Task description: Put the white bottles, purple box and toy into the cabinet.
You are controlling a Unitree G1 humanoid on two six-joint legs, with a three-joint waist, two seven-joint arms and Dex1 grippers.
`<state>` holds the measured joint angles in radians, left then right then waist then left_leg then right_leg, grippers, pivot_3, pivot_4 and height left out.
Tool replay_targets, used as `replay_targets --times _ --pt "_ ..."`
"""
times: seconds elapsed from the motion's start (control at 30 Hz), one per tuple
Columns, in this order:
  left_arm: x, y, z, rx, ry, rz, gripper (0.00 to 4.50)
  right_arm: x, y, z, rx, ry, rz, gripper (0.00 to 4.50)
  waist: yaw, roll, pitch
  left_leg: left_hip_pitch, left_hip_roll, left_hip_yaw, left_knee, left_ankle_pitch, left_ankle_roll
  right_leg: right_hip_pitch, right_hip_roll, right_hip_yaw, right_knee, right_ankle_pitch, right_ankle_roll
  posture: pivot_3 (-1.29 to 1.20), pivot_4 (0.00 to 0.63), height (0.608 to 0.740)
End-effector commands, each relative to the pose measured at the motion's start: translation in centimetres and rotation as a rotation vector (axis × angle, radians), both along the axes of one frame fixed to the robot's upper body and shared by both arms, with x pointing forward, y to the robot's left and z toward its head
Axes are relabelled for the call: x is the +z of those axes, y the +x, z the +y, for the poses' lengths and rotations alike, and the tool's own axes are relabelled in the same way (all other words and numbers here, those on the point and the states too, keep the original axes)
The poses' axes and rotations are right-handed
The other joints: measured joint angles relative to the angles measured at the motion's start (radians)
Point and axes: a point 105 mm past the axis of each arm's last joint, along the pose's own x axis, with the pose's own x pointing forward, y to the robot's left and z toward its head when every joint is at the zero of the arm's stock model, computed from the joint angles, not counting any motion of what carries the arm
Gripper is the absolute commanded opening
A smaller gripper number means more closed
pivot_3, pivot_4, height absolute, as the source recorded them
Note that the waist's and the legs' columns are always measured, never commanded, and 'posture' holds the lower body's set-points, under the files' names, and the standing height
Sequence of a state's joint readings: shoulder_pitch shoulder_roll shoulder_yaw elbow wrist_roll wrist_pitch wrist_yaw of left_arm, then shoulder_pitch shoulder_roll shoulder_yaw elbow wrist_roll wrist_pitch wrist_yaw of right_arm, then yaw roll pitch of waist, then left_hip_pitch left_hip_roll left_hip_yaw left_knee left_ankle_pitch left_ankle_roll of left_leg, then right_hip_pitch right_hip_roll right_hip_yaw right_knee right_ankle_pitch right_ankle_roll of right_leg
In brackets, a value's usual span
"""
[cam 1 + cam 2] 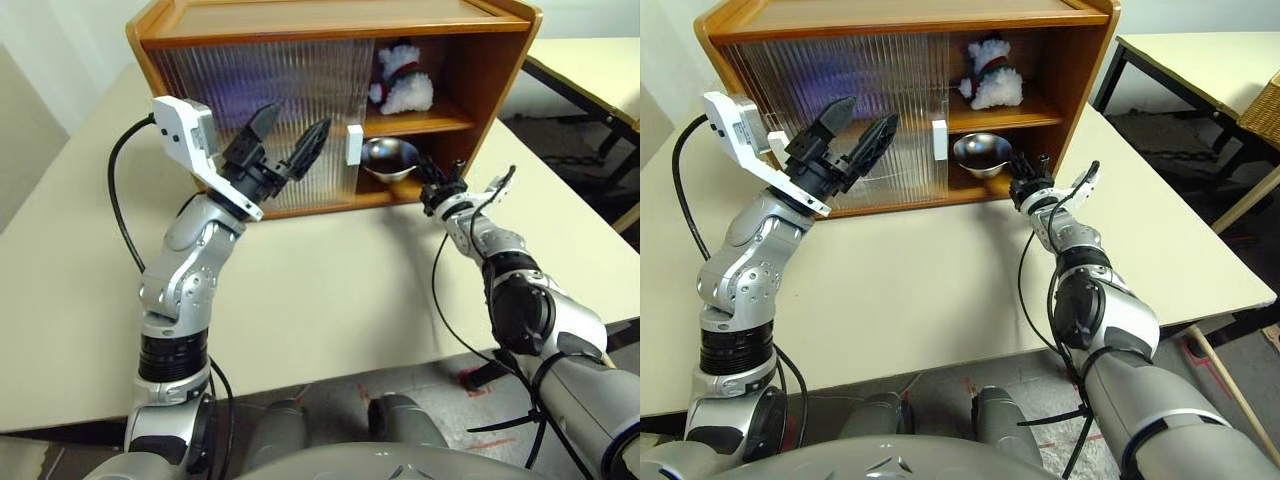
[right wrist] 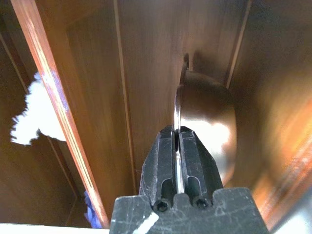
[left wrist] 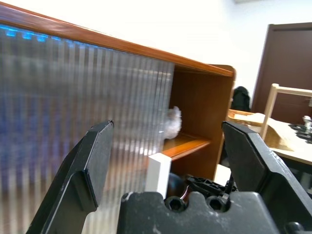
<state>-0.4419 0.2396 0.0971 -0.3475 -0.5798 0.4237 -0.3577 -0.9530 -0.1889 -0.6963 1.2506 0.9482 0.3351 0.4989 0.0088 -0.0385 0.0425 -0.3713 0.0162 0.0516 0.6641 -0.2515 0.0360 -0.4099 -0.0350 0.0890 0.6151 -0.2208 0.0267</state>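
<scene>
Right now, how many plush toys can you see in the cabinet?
1: the toy stands on the cabinet's upper shelf, right side. The ribbed sliding door may hide more.

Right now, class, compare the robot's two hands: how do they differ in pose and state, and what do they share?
The left hand is raised in front of the cabinet's ribbed sliding door with fingers spread wide and empty; the right hand is low at the bottom shelf, fingers shut on the rim of the silver dish. The left hand touches nothing; the right hand grips the dish. Both have two black fingers and point toward the cabinet.
</scene>
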Motion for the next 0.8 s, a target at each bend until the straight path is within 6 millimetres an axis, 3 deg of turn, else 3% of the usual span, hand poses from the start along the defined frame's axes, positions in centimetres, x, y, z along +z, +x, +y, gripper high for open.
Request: replay_targets --times 0.03,0.23,0.47,0.77,0.8 --pt "-0.1 -0.3 0.2 0.013 0.012 0.004 4.50 0.5 0.4 -0.3 -0.034 -0.007 0.003 0.04 0.010 0.000 0.000 0.000 0.000 0.000 0.000 0.000 0.000 0.000 0.000 0.000 0.000 0.000 0.000 0.24 0.000 0.740" --pt "0.1 -0.5 0.6 0.037 0.015 -0.001 4.50 0.5 0.7 -0.4 -0.064 -0.024 0.022 0.04 0.036 0.000 0.000 -0.001 0.000 0.000 0.000 0.000 0.000 -0.001 0.000 0.000 -0.001 0.001 -0.001 0.26 0.000 0.740" --pt "0.1 -0.6 0.8 0.046 0.013 0.001 4.50 -0.8 0.4 -1.9 -0.125 -0.068 0.076 0.04 0.062 0.000 0.000 -0.001 0.000 0.000 0.000 0.000 0.000 -0.001 0.000 -0.001 -0.001 0.001 -0.002 0.26 0.000 0.740" --pt "0.3 -0.5 0.6 0.037 0.012 -0.001 4.50 -1.5 0.1 -2.4 -0.136 -0.102 0.105 0.04 0.064 0.000 0.000 -0.001 0.000 0.000 0.000 0.000 0.000 -0.001 0.000 -0.001 -0.001 0.001 -0.002 0.25 0.000 0.740" --pt "0.3 -0.4 0.5 0.036 0.010 0.000 4.50 -1.5 0.1 -2.4 -0.136 -0.105 0.107 0.59 0.064 0.000 0.000 -0.001 0.000 0.000 0.000 0.000 0.000 -0.001 0.000 -0.001 -0.001 0.001 -0.002 0.25 0.000 0.740"
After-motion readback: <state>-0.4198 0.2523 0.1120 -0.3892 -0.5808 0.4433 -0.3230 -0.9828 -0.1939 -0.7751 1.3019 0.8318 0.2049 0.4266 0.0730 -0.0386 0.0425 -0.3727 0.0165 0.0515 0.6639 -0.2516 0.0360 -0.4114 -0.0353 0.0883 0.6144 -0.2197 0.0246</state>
